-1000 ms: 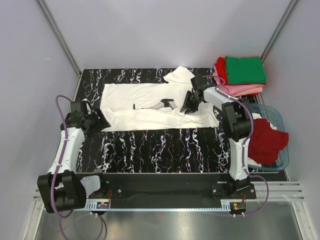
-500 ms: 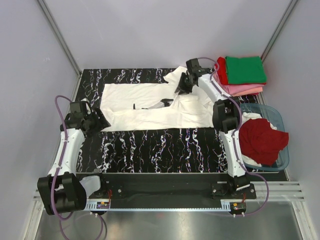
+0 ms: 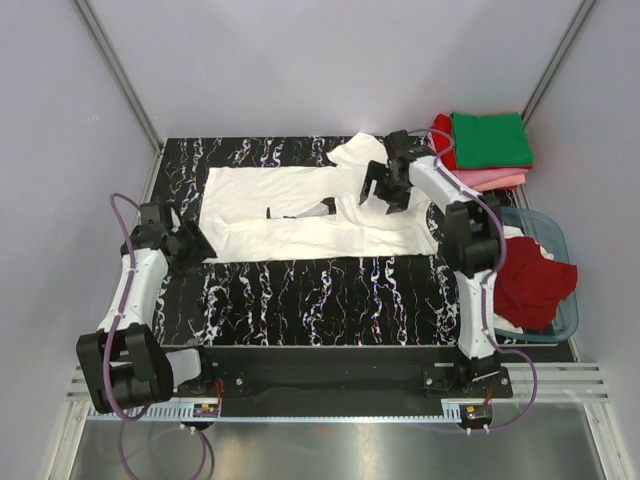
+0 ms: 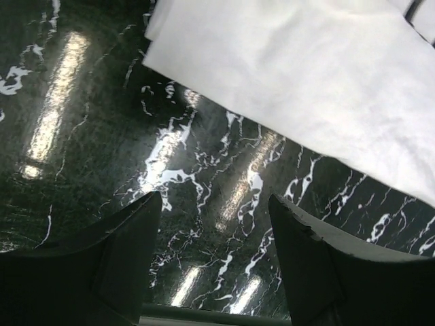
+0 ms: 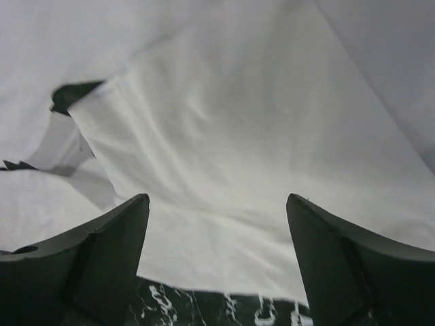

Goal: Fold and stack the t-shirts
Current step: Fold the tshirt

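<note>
My two arms are sitting at the bottom of the top view, on a black bar at the near edge of the table [image 3: 320, 300]. The table top is black with white squiggles, and it is shining under the lights. A wide bare strip of it is running across the middle of the frame, giving me lots of room to move.

I am holding my left gripper [image 3: 195, 243] at the middle left, low over bare table. Its fingers are apart, with nothing between them. The corner of the white t-shirt [image 3: 290, 215] is lying just past them.

That t-shirt is lying spread out across the upper middle, and it is bunching up near the back edge. I am holding my right gripper [image 3: 383, 190] over its right part. Its fingers are wide apart and gripping nothing, and white cloth is lying under them.

At the right edge, a blue-grey tub [image 3: 560, 245] is holding a dark red t-shirt [image 3: 535, 280]. In the upper right corner, a green t-shirt [image 3: 490, 138] is lying folded on a pink t-shirt [image 3: 490, 181] and a red t-shirt [image 3: 441, 135].

Grey walls are closing in on the left, back and right.
</note>
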`<state>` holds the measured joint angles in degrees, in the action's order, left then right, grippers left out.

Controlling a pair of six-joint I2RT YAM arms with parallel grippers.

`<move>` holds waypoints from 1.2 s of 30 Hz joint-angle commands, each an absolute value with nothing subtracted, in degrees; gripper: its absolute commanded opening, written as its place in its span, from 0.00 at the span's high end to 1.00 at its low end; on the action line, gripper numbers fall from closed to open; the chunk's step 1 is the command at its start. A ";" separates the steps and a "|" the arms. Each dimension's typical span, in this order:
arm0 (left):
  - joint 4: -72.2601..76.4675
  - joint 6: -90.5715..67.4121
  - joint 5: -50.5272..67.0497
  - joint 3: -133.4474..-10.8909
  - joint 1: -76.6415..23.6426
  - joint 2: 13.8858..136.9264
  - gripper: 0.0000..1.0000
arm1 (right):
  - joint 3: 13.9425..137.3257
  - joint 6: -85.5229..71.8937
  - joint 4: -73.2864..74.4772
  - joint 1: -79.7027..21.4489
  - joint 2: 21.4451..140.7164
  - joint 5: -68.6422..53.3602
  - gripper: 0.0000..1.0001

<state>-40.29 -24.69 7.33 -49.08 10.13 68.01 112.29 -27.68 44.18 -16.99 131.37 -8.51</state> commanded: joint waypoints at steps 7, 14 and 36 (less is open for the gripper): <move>-34.73 -31.98 7.21 -48.43 15.65 73.92 0.32 | 73.44 -33.22 35.60 -12.14 97.83 0.53 0.07; -27.87 -39.10 -0.34 -46.15 12.66 78.57 0.33 | 62.41 -32.61 30.59 -6.34 96.85 -5.01 0.12; -26.09 -42.01 -6.67 -49.75 12.92 87.38 1.00 | 63.46 -29.97 28.82 -1.84 103.98 -4.22 0.96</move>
